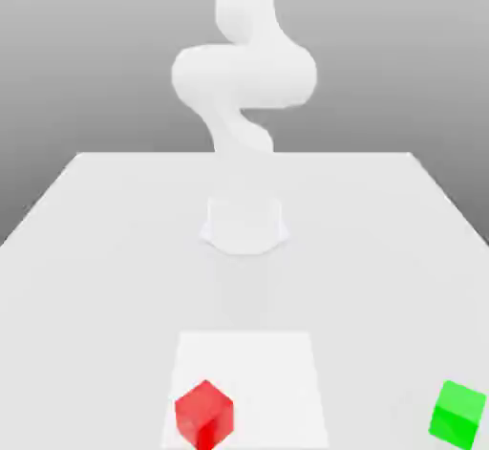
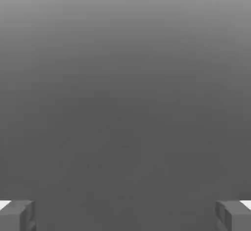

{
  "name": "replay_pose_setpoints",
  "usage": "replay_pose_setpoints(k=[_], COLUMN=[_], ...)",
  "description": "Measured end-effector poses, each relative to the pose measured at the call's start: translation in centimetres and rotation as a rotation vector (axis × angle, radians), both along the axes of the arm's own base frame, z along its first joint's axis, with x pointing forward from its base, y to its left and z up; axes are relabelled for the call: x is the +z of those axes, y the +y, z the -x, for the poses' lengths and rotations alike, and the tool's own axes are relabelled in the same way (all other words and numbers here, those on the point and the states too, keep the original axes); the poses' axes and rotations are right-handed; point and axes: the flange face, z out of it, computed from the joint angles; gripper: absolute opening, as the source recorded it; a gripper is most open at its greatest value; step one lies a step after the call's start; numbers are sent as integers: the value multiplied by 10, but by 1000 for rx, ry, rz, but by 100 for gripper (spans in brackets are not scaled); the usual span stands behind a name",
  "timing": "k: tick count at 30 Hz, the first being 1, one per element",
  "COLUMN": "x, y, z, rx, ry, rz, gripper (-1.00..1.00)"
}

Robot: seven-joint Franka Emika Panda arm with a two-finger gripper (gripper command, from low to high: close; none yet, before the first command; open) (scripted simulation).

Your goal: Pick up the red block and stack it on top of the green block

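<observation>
We find the surface (image 1: 105,247) broad, white and flat, with a paler square patch (image 1: 267,362) at its near edge. The arm (image 1: 244,75) rises from its base well behind that patch, folded high above the surface.

The red block (image 1: 204,413) sits on the patch, toward the corner on the exterior view's left. The green block (image 1: 457,412) sits off the patch, well apart from the red block toward the exterior view's right, at about the same depth. Both rest flat on the surface.

The claw (image 2: 125,215) stands with its fingertips (image 2: 17,214) wide apart and nothing between them; beyond them we see only plain grey, no block.

Risks, as we judge them:
- The claw has no block in its sight, so a descent started from here could land off centre and knock the red block aside.
- The red block is turned with a vertical edge toward the exterior camera. If the claw is not rotated to meet two flat faces, it may pinch across corners and the block could twist or slip out.
- The green block lies close to the frame's edge on the exterior view's right; a poorly centred release there could tip the red block off.

As to axis: the red block is a cube and has no long axis. Only its rotation about the vertical matters.
</observation>
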Motion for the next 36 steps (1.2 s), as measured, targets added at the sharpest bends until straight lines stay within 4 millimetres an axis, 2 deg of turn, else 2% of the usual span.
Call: replay_pose_setpoints(k=[6,10,13,17,22,26,30,31,36], x=[-104,-178,-235,-310,-397,-458,-510,-522,-522], y=[-10,-12,-13,-16,-26,-37,-39,-40,-40], z=[-69,-98,-112,-119,-113,-100,-98,-97,-97], rx=[179,288,366,466,585,672,689,689,689], ry=[167,270,345,443,567,658,672,674,676], rz=[34,66,96,146,226,297,312,311,310], gripper=[0,0,0,0,0,0,0,-100,-100])
